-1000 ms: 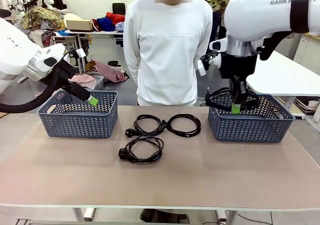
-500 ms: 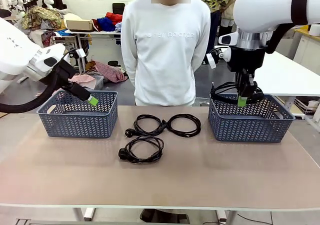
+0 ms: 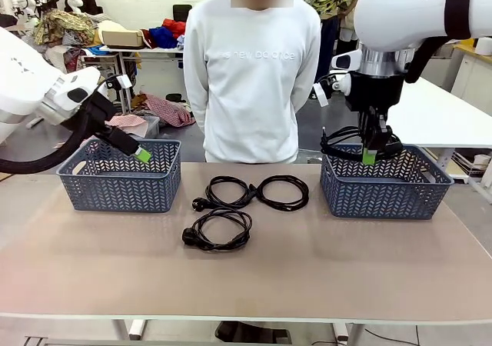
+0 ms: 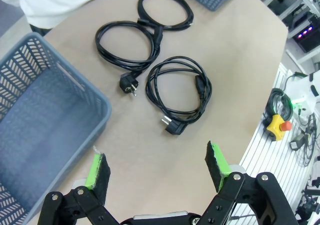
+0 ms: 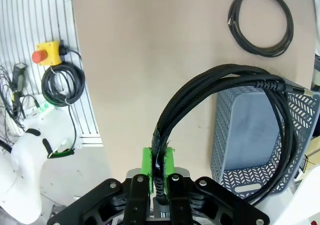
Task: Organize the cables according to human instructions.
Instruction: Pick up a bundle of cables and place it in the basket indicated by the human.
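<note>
The right gripper (image 3: 370, 155) is shut tight on 1 held cable (image 3: 340, 141). It pinches a bunch of the loops between its green pads and holds them just above the right basket (image 3: 384, 196). The left gripper (image 3: 142, 155) is wide open with nothing in it and hangs over the left basket (image 3: 115, 188). On the table (image 3: 369, 269), between the baskets, lie a near cable (image 3: 219, 231), a back left cable (image 3: 224, 191) and a back right cable (image 3: 284, 192). The 2 back ones touch. The cables look light, soft and floppy. A coil may sag or come undone, so it seems best to pinch several loops together, away from the hard plug.
</note>
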Robot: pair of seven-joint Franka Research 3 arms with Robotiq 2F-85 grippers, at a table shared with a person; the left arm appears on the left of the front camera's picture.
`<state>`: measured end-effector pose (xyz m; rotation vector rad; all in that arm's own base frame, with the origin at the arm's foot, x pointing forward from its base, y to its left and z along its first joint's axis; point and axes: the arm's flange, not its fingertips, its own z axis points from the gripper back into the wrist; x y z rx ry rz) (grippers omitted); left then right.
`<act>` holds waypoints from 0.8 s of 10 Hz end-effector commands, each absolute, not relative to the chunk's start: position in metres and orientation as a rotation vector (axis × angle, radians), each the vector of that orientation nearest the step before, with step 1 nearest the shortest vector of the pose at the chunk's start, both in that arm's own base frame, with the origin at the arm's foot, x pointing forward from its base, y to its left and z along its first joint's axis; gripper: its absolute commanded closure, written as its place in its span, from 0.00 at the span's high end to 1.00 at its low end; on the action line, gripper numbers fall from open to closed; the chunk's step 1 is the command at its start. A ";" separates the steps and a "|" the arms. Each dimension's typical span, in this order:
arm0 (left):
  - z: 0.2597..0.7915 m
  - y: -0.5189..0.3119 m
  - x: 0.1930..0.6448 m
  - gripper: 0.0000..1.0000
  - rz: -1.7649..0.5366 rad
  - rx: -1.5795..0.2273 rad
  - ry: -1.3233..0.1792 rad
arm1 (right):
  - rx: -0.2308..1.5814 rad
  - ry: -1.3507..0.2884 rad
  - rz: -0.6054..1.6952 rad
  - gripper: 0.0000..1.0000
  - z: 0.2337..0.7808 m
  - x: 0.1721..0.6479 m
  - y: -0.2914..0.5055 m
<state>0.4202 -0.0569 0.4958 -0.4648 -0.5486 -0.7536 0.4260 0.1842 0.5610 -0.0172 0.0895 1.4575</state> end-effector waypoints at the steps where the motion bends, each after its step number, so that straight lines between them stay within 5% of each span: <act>1: 0.495 -0.056 0.419 1.00 -0.769 -0.489 -0.562 | -0.021 0.093 1.459 0.11 0.562 0.433 0.170; 8: 0.495 -0.056 0.419 1.00 -0.769 -0.489 -0.562 | -0.037 0.065 1.500 0.11 0.540 0.505 0.071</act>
